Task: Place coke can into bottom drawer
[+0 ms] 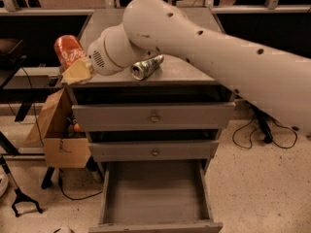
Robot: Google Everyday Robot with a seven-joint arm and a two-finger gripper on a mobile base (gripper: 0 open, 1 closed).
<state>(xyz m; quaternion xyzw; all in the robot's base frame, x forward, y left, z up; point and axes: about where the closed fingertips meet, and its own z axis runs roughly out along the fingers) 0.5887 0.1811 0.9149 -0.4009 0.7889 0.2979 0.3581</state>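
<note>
- At the left edge of the counter (194, 75), in the camera view: tool (74, 66) clenched on the coke can (69, 50), tan finger (78, 72) against its lower side.
- Coke can tilted, raised just beyond the counter's left edge.
- On the counter, near its front: green-and-silver can (146, 67) lying sideways under the white arm (218, 47).
- Below the counter: bottom drawer (155, 225) pulled open, beneath two knobbed drawers (121, 116).
- Left of the counter: cardboard box (60, 140).
</note>
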